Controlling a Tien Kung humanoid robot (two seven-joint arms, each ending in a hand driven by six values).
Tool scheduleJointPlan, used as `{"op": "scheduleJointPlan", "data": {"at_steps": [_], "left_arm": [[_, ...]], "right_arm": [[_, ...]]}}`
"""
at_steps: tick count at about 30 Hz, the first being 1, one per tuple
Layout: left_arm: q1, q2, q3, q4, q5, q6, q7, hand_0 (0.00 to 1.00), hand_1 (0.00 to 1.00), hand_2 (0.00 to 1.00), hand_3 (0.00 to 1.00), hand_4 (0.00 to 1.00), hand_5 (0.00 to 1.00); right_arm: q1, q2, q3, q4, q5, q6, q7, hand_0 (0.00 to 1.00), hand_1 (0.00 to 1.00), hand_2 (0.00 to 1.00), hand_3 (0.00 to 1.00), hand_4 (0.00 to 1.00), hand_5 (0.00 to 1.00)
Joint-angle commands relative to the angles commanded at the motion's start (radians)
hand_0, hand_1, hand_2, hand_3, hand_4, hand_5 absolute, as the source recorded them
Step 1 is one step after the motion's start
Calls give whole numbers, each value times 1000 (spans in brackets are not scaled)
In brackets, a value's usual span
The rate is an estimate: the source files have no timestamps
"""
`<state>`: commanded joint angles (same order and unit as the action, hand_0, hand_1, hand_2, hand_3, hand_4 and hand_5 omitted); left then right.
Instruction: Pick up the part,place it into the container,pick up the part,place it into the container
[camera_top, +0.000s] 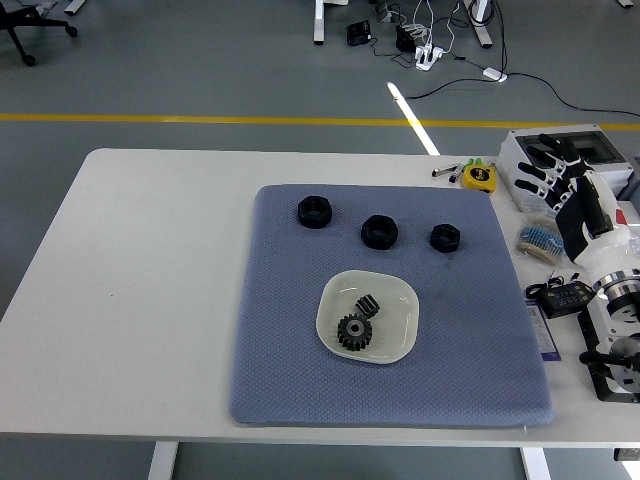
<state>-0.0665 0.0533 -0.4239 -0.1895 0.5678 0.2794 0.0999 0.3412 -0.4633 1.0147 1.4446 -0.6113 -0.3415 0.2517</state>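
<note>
The white dish (397, 331) on the blue mat (290, 330) holds two gears (357, 324) — three black nuts (380, 231) lie just beyond it. Right hand (555, 178) hovers off the mat's right edge, fingers spread, empty.

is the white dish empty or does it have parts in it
Not empty. The white dish holds two black gears: a larger gear lying flat and a smaller gear just behind it.

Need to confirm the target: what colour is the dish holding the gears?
Pale cream-white shallow dish, holding two black gears; head view shows it best.
</note>
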Motion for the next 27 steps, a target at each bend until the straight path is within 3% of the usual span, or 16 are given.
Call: {"op": "scheduleJointPlan", "data": {"at_steps": [5, 12, 18, 27], "left_arm": [[-18, 5, 2, -3, 23, -12, 1, 710, 686, 745, 594, 673, 594], [-11, 16, 6, -1, 31, 2, 5, 709, 684, 742, 592, 673, 593], [-3, 10, 0, 1, 23, 18, 12, 709, 677, 736, 585, 695, 630], [-13, 15, 1, -1, 50, 13, 27, 708, 677, 738, 581, 695, 634]], "right_arm": [[-9, -15, 3, 3, 7, -8, 6, 687, 717, 801, 833, 998, 869], [-54, -10, 48, 8, 73, -32, 73, 675, 706, 797, 849, 998, 868], [-47, -9, 47, 4, 138, -42, 121, 661, 695, 788, 837, 998, 866], [-62, -7, 63, 5, 152, -49, 130, 656, 688, 783, 832, 998, 865]]}}
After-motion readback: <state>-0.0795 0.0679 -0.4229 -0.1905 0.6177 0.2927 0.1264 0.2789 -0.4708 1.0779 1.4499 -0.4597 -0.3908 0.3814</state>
